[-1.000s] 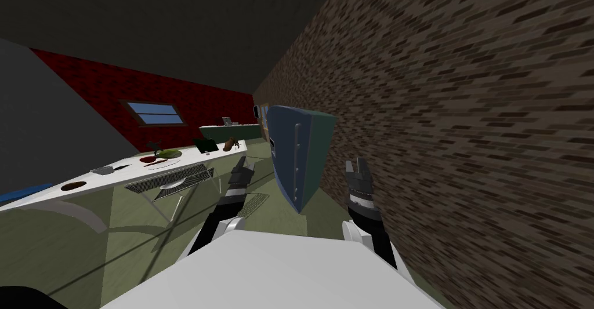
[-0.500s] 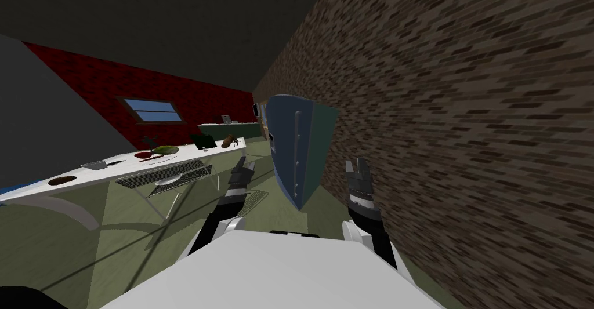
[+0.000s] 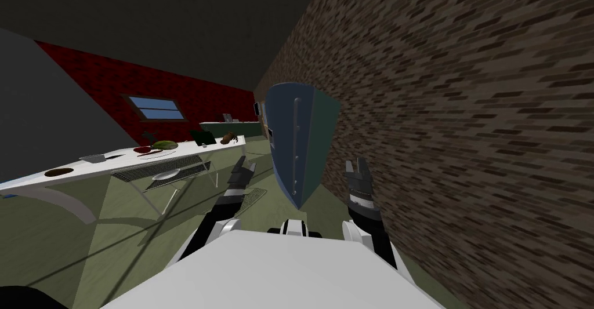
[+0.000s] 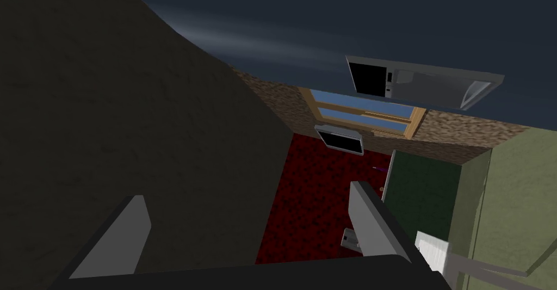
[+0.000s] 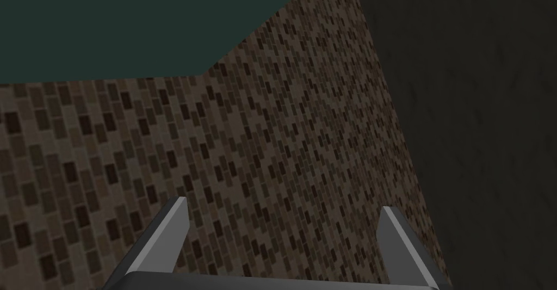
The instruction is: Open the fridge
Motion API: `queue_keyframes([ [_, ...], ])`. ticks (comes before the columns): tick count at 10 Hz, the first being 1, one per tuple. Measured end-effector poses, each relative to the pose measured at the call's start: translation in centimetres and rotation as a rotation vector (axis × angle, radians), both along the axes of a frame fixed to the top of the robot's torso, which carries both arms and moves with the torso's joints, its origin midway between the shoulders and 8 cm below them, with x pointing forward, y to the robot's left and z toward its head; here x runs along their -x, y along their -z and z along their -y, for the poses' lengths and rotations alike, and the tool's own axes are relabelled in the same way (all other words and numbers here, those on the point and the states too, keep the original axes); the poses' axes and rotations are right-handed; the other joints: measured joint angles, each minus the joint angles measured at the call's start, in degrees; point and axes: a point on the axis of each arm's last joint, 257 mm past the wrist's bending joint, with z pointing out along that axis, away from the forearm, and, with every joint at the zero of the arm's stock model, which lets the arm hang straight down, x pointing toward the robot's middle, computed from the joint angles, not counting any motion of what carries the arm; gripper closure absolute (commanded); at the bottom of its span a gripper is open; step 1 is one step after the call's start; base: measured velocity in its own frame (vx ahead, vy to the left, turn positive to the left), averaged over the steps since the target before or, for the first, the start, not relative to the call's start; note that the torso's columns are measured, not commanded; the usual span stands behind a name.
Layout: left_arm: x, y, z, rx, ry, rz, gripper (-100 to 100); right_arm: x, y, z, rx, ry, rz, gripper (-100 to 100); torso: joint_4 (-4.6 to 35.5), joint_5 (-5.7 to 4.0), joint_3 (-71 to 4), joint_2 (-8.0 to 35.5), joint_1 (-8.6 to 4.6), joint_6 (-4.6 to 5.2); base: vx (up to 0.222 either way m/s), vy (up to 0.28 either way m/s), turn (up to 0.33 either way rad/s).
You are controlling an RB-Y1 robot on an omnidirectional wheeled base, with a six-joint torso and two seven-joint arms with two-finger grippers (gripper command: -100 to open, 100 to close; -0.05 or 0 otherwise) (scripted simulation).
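**Left gripper (image 3: 243, 165) lies on fridge (image 3: 284, 149) door side**

Both grippers stand released and empty. The right gripper (image 3: 354, 163) flanks the green side. The fridge stands at frame centre, ahead, apart from both. Its handle (image 3: 297, 143) runs vertically; the left arm is judged better placed.

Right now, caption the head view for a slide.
Left gripper and right gripper, open, short of the blue fridge by the brick wall; white table left.

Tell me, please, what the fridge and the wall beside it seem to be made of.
The fridge has a smooth, curved blue front, a teal side and a pale grey handle; perhaps painted metal, though the plain render leaves it open. The wall looks like matte brown brick, judging by its staggered rows of small blocks.
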Motion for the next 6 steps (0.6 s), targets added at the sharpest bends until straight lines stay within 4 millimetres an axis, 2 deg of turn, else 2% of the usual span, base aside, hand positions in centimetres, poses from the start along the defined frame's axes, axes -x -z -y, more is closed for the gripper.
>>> queue_keyframes([
  [6, -0.3, 2.5, -1.0, 0.065, 0.038, -0.120, -100, 0.0, 0.0, 0.0, 0.000, 0.000, 0.000, 0, 0.1, 0.07, 0.0, 0.1, 0.23, 0.00, 0.084, -0.144, 0.076],
])
